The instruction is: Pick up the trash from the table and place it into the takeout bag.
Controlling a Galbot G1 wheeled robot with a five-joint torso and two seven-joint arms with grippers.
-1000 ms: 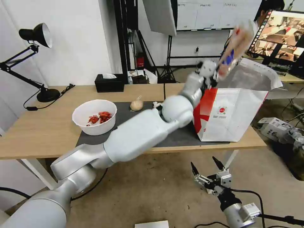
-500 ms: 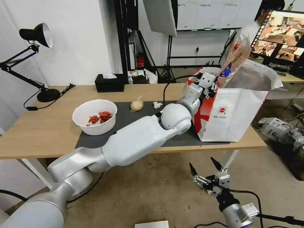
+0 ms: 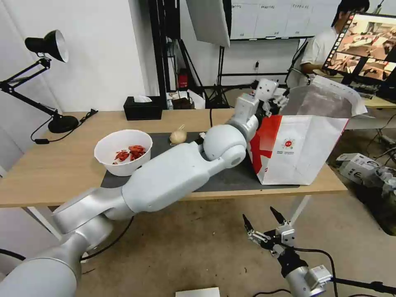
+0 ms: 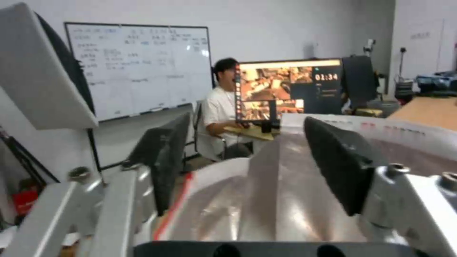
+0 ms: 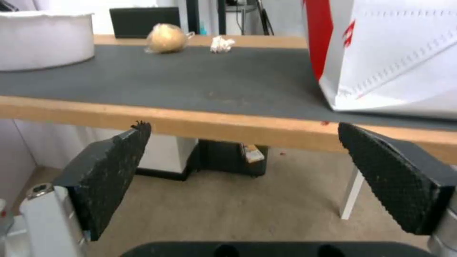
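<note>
The left arm reaches across the table (image 3: 49,173), covering the middle of the dark mat (image 5: 190,82) and most of the crumpled tissue (image 5: 222,44). The left gripper (image 4: 247,157) sits at the near top edge of the takeout bag (image 3: 305,152). Its jaws are spread wide with nothing between them, and beyond them lies the silver foil lining (image 4: 285,200). How deep the bag goes under the fingers is hard to make out.

Behind that gripper, back along the arm, the beige pouch (image 3: 177,136) and the white bowl (image 3: 123,152) with red scraps rest on the mat. The black tissue box (image 3: 142,108) stands at the far table edge.

The right gripper (image 3: 264,225) hangs below the table's front edge, over open floor, with its jaws also wide apart and empty. From there the bag's lower corner stands above and ahead, close to the table's front edge.
</note>
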